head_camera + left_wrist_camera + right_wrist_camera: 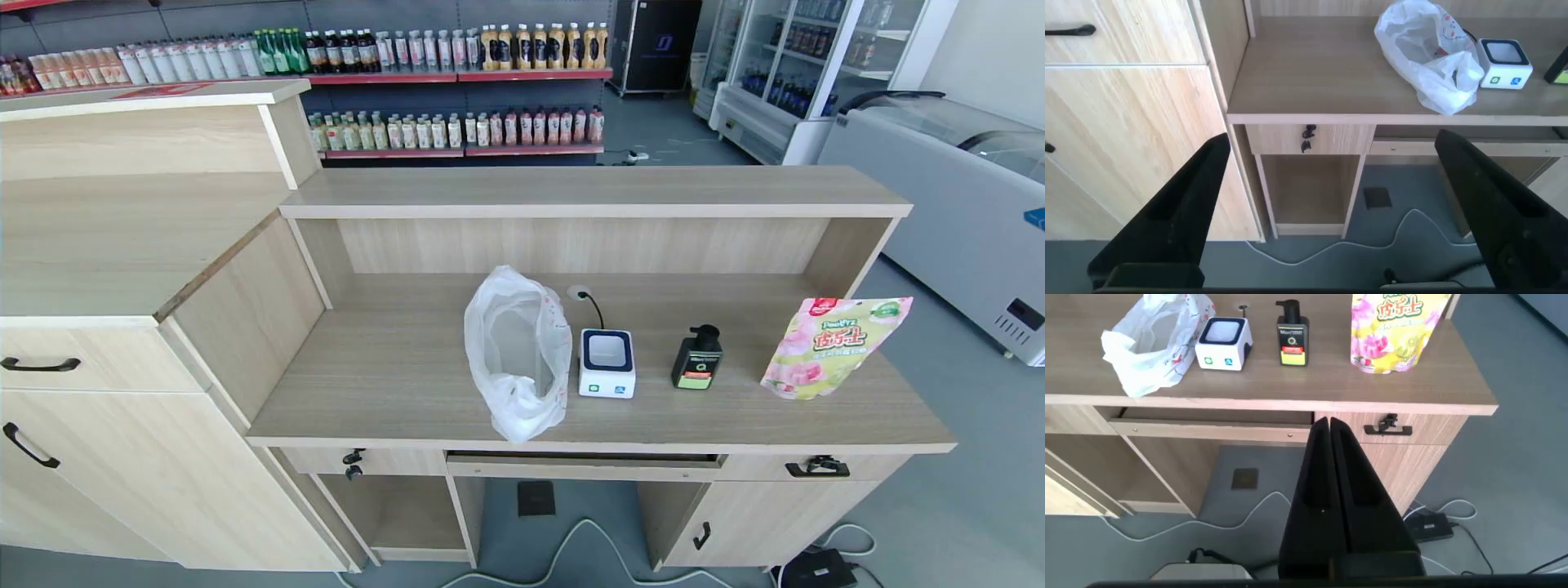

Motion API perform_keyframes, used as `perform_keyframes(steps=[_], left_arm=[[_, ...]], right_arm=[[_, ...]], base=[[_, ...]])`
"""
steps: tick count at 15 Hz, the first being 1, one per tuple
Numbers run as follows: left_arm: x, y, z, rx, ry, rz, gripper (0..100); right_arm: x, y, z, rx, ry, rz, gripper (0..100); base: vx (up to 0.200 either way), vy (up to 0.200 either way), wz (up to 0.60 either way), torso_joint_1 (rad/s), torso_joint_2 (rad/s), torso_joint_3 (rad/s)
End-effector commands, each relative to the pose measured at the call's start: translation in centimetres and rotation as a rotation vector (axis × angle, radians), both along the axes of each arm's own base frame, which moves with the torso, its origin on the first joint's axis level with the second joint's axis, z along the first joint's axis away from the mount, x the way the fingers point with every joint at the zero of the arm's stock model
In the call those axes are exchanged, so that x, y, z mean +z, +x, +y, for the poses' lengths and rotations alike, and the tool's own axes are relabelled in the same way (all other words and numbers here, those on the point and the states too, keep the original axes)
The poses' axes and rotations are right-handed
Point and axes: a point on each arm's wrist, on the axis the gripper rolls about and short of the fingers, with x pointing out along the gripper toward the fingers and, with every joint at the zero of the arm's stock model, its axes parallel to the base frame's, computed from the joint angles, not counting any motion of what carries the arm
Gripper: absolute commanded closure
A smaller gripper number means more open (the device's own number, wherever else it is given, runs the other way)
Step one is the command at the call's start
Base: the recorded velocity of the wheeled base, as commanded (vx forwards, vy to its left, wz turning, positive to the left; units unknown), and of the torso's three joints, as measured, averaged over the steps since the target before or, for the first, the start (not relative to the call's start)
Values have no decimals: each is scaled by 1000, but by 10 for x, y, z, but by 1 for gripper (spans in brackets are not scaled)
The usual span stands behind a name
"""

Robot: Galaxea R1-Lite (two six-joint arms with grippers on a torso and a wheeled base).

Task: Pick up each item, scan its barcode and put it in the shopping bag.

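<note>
Right gripper [1329,425] closed | left gripper [1333,143] spread | bag [518,351], scanner [607,363], labelled bottle [696,359], pouch [833,347] on counter [392,367]

wood counter [367,367] | drink shelves [457,77] | glass fridges [784,73] | freezer [922,180] | grey floor [963,506]

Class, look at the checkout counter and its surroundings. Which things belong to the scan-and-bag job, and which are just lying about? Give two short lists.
Belong to the job: shopping bag, barcode scanner, black pump bottle, pink snack pouch.

Just lying about: shelves of drinks, chest freezer, glass-door fridge, drawer key.
</note>
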Motion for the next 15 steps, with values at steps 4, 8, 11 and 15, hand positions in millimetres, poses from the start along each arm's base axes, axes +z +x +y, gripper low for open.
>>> perform_keyframes(steps=[4, 8, 11, 15], left_arm=[[0, 0, 0, 0, 0, 0, 0], [0, 0, 0, 0, 0, 0, 0], [0, 0, 0, 0, 0, 0, 0], [0, 0, 0, 0, 0, 0, 0]], right_arm=[[13, -2, 0, -11, 0, -23, 100], [128, 42, -1, -45, 50, 37, 100], [152, 99, -2, -61, 14, 21, 100], [120, 147, -12, -96, 4, 87, 0]], base=[[0, 0, 0, 0, 0, 0], [0, 0, 0, 0, 0, 0], [0, 0, 0, 0, 0, 0], [0, 0, 0, 0, 0, 0]])
